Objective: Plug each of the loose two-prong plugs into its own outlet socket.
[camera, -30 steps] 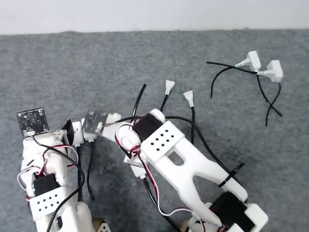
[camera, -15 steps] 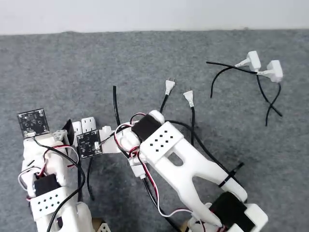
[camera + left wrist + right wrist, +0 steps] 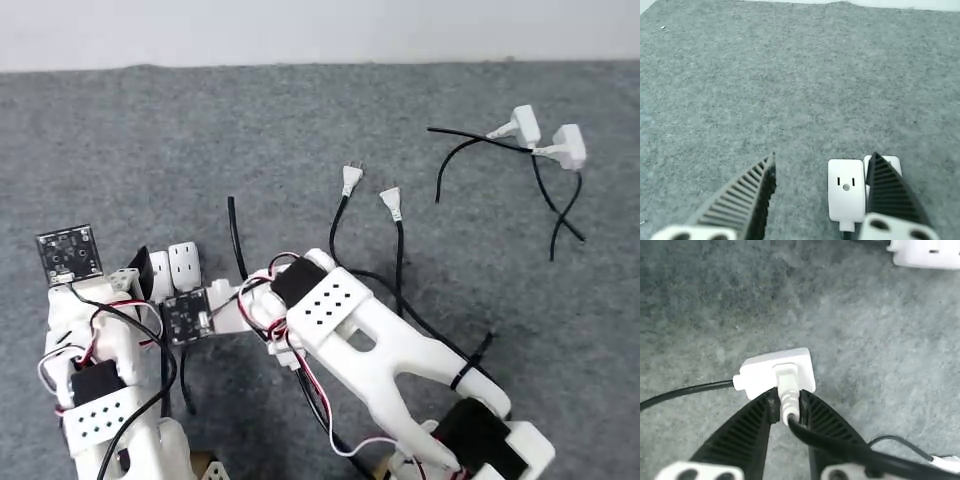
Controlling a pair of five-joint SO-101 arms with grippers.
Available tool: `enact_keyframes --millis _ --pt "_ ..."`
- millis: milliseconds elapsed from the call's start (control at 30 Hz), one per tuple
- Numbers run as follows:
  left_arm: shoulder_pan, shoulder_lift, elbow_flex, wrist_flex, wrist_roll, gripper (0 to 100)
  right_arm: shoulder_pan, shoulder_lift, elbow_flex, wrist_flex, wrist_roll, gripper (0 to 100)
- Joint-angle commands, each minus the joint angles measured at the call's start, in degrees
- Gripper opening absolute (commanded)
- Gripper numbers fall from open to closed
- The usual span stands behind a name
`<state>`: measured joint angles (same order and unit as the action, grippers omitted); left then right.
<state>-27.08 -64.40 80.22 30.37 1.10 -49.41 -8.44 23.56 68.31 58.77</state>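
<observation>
In the right wrist view my right gripper (image 3: 787,396) is shut on a white two-prong plug (image 3: 788,390) that sits in a white outlet socket (image 3: 776,371) lying on the carpet. A black cord leaves that socket sideways. My left gripper (image 3: 823,160) is open well above the carpet, with a second socket (image 3: 846,189) between its fingers, close to one of them. A third socket (image 3: 892,162) peeks out behind that finger. From above, these two sockets (image 3: 172,266) lie side by side by the left arm. Two loose plugs (image 3: 350,180) (image 3: 391,203) rest mid-table.
Two more sockets with plugs seated in them (image 3: 520,125) (image 3: 568,147) lie at the far right, their black cords looping across the carpet. Black cords from the loose plugs run under the right arm (image 3: 380,340). The grey carpet ends at a white wall at the back.
The right arm's wrist has swung left and toward the near edge, dragging a black cord along with it. The left arm has stayed put.
</observation>
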Motion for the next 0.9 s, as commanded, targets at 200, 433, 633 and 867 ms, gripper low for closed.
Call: enact_keyframes --millis 200,433,633,867 --pt "-0.18 0.18 -0.4 -1.93 0.44 29 0.57 -1.71 2.73 -1.19 2.99 0.8" --pt "-0.18 0.18 -0.4 -1.93 0.44 29 0.66 -1.71 2.64 -3.65 4.13 0.8" --pt "-0.09 0.18 -0.4 -1.93 0.44 29 1.01 -1.71 1.58 -3.65 5.71 0.8" --pt "-0.09 0.18 -0.4 -1.93 0.44 29 3.12 -1.54 1.58 -4.0 8.0 0.8"
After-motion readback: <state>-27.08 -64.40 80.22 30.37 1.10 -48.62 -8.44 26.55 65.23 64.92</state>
